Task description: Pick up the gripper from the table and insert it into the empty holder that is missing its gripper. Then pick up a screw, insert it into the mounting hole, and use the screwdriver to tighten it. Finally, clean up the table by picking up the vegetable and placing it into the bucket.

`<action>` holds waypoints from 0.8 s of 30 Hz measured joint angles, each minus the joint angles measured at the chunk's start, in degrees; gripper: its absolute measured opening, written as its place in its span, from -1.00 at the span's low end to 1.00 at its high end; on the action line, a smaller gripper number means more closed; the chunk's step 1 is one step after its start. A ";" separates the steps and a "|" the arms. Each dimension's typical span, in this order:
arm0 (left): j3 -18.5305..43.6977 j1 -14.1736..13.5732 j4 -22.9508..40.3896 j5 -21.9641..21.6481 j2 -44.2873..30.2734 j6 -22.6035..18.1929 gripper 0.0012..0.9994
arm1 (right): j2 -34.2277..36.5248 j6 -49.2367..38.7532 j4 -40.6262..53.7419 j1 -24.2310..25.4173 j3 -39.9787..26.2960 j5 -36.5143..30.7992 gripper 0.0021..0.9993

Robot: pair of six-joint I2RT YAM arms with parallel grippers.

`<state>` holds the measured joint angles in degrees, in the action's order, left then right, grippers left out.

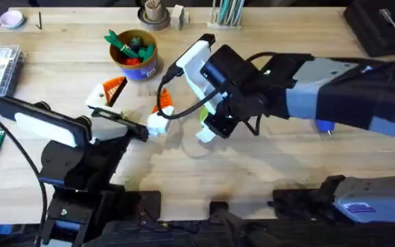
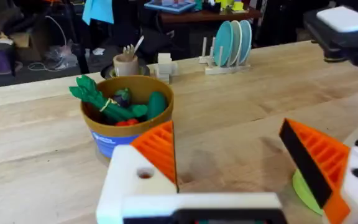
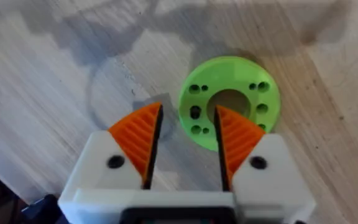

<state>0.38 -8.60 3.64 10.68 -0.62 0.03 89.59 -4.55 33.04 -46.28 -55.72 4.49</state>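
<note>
on the table, left to right: left gripper, fingers spread wide and holding nothing, just before the bucket of toy vegetables; right gripper, jaws narrowly apart and holding nothing, above a lime-green disc; screwdriver beyond.

A lime-green round plastic disc with holes lies flat, and teal plates stand upright in a rack.

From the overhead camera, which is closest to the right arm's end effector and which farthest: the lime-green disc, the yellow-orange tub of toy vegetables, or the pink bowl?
1. Lime-green round plastic disc with holes, directly under the right end effector.
2. Yellow-orange round tub holding toy vegetables, farther back toward the left.
3. Small pink bowl, far back-left corner of the light wooden table.
</note>
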 joint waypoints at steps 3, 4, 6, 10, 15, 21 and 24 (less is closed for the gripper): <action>0.00 0.00 0.00 0.00 0.00 0.00 0.99 | 0.05 0.09 -0.12 0.00 0.01 -0.13 0.04; 0.00 0.00 0.00 0.00 0.00 0.00 0.99 | 0.05 0.10 -0.24 0.00 0.01 -0.18 0.01; 0.00 0.00 0.00 0.00 0.00 0.00 0.99 | 0.05 0.10 -0.29 0.00 0.00 -0.20 0.00; 0.00 0.00 0.00 -0.01 0.00 0.00 0.99 | 0.05 0.12 -0.28 0.00 0.01 -0.21 -0.13; 0.00 0.00 0.00 0.00 0.00 0.00 0.99 | 0.63 0.25 -0.55 0.00 0.02 -0.22 -0.54; 0.00 0.00 0.00 0.00 0.00 0.00 0.98 | 0.78 0.25 -1.66 0.00 0.02 -0.22 -0.98; 0.00 0.00 0.00 0.00 0.00 0.00 0.99 | 0.80 0.27 -1.53 0.00 0.02 -0.24 -0.98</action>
<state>0.38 -8.60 3.64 10.68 -0.62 0.03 90.39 -4.27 31.50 -46.28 -55.70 4.25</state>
